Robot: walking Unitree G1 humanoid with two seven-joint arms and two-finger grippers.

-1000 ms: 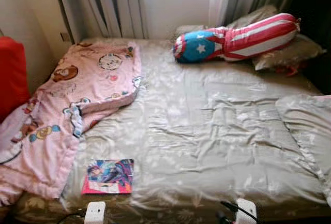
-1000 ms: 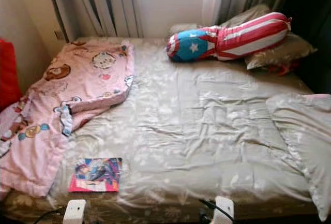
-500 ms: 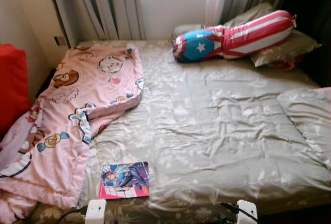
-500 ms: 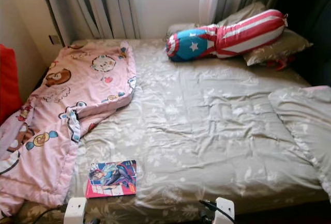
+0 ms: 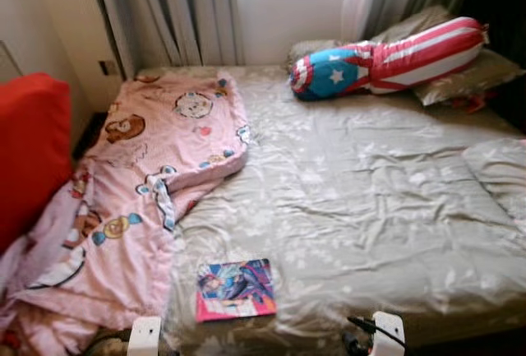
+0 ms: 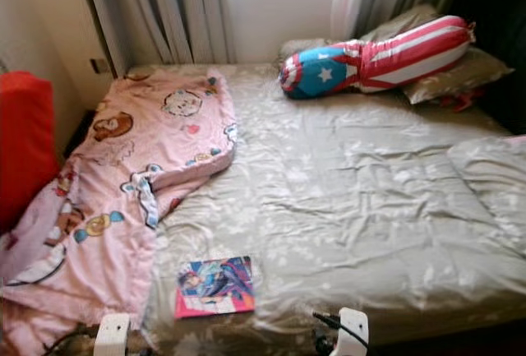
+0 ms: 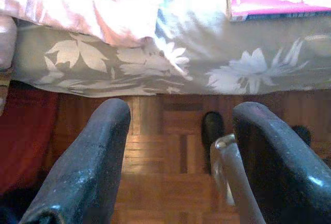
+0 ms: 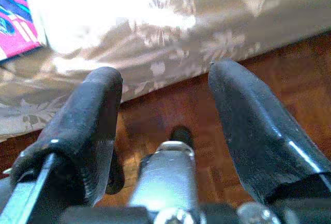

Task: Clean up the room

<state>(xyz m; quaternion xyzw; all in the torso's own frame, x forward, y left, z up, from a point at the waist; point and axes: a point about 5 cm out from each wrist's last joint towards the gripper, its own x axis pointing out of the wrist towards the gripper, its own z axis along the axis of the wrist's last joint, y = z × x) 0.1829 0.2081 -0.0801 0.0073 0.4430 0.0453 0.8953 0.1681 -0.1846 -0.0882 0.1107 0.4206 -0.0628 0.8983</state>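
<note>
Both grippers are moving sideways along the near edge of the bed: the left gripper [image 7: 178,157] has its fingers spread wide with nothing between them, just wood parquet floor [image 7: 155,182] below and the bed's floral sheet [image 7: 155,63] hanging past it, and the right gripper [image 8: 165,131] is the same deal, wide apart, empty, over the floor by the bed's near side. Going outward, the closest thing is a comic-style book [image 5: 235,289] lying flat near the front edge of the bed, a bit left of centre, its pink corner peeking into both wrist views. Left of that a pink cartoon blanket [image 5: 148,191] is rumpled and sliding off the left side, next to something red [image 5: 29,159]. Far end has a stars-and-stripes bolster [image 5: 386,60] lying across the grey pillows [image 5: 468,76], with curtains [image 5: 181,11] behind. Progress-wise I'd say the cleanup looks barely started: book's out, blanket's a heap, sheet's wrinkled, nothing's picked up. Book seems the obvious first grab. As for writing, the cover has some lettering but it's way too blurry to read, and no brands visible anywhere
</note>
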